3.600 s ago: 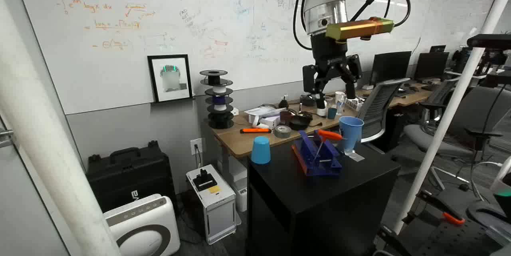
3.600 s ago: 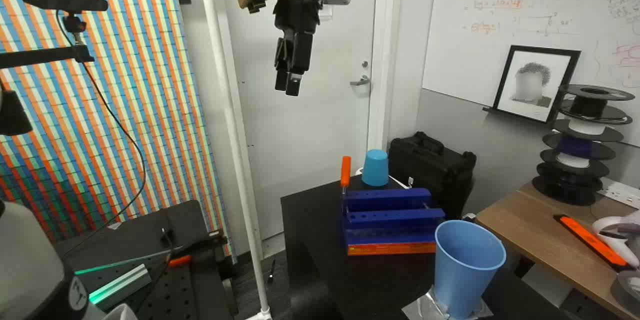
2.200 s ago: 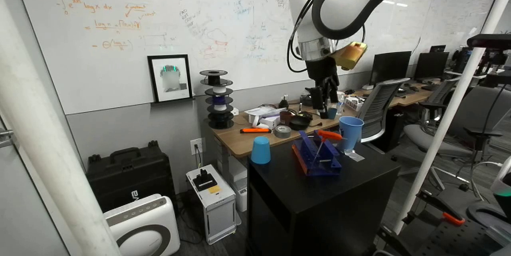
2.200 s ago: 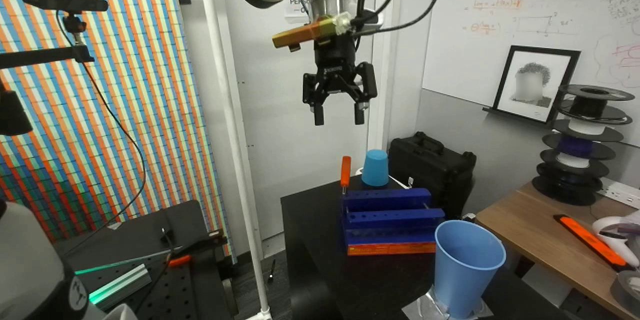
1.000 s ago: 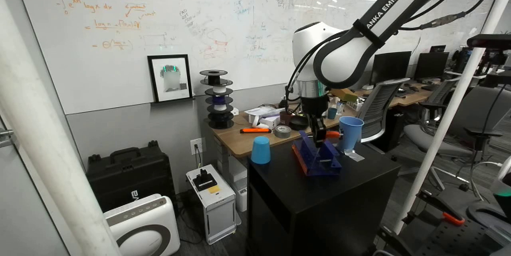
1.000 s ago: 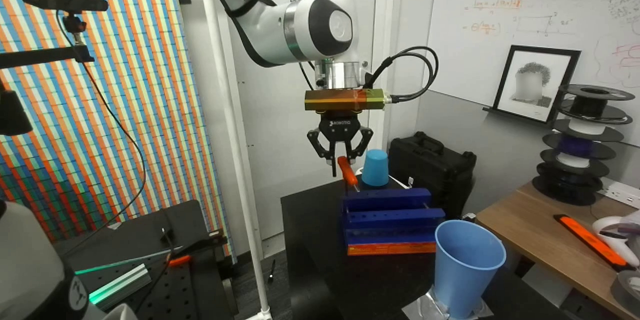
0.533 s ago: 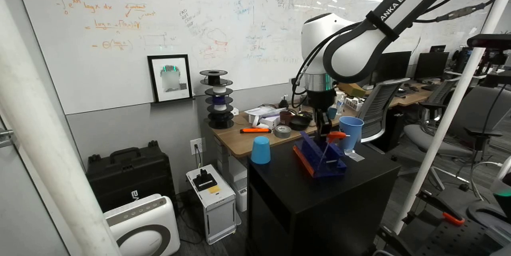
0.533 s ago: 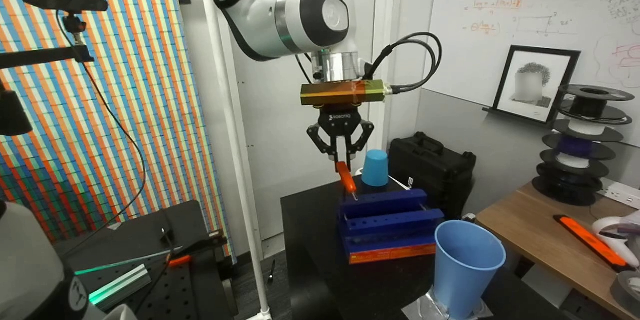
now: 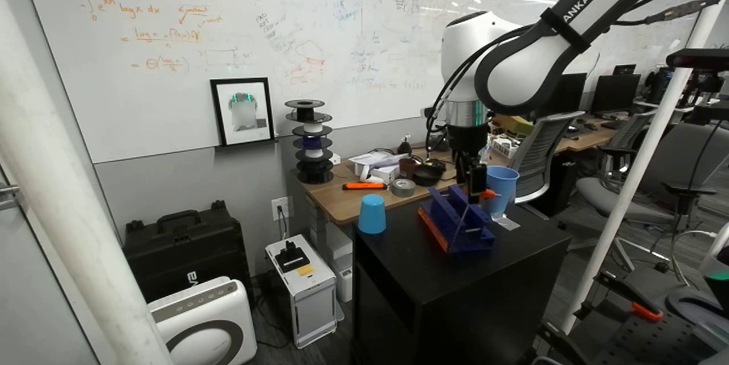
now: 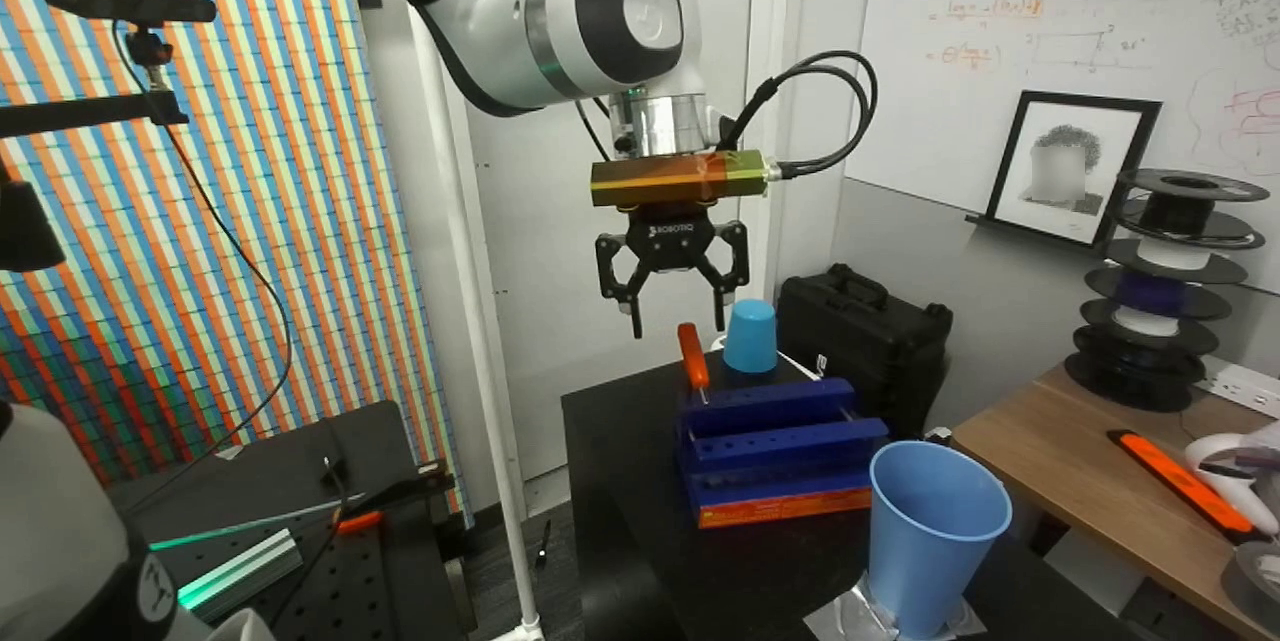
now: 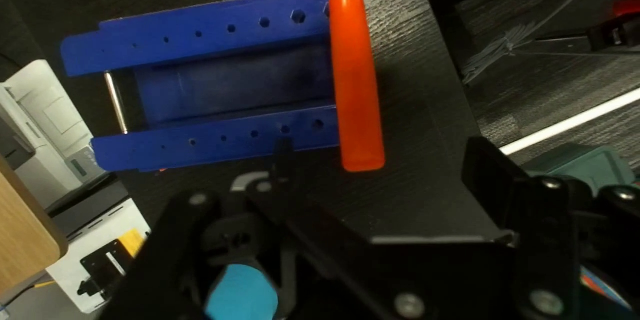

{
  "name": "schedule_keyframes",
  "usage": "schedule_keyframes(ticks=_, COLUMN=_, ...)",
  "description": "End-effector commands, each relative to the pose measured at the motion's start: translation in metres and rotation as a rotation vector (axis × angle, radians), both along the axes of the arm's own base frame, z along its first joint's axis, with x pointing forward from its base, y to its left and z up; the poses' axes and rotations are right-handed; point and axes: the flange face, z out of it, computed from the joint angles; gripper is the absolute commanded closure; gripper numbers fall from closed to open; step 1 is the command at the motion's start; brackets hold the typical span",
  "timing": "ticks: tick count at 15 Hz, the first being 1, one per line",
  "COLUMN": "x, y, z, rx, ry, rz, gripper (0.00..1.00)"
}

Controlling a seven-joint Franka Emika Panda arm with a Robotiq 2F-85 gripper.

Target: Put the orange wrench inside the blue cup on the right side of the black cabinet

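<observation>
Arm (image 10: 570,36) angled down from upper left in an exterior view, hand (image 10: 679,333) pointing downward, fingers apart near a tilted, smooth-handled orange wrench (image 10: 694,357) at the left end of a dark-blue rack (image 10: 780,451), blue cup (image 10: 932,551) upright at right

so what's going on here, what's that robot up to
A robot arm has its gripper open close to the orange wrench, not gripping it. The wrench rests at one end of a dark blue rack on top of the black cabinet. The blue cup stands upright on the same cabinet, with the wrench not yet in it. Grasping the wrench is probably next.
</observation>
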Motion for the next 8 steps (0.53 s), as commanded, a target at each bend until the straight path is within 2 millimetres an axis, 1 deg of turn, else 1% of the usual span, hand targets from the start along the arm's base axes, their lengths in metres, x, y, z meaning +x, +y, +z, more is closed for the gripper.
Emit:
schedule_keyframes(ticks=1, x=-0.012, y=-0.008, z=0.005, rx=0.022, ry=-0.023, rz=0.041, gripper=0.36)
schedule_keyframes(ticks=2, x=-0.014, y=-0.010, z=0.004, rx=0.020, ry=-0.027, rz=0.045, gripper=0.36)
schedule_keyframes(ticks=3, x=-0.016, y=-0.012, z=0.004, rx=0.023, ry=-0.034, rz=0.049, gripper=0.38)
schedule_keyframes(ticks=6, x=-0.021, y=-0.020, z=0.004, rx=0.038, ry=-0.045, rz=0.051, gripper=0.64)
schedule_keyframes(ticks=8, x=-0.024, y=-0.025, z=0.004, rx=0.040, ry=-0.052, rz=0.049, gripper=0.79)
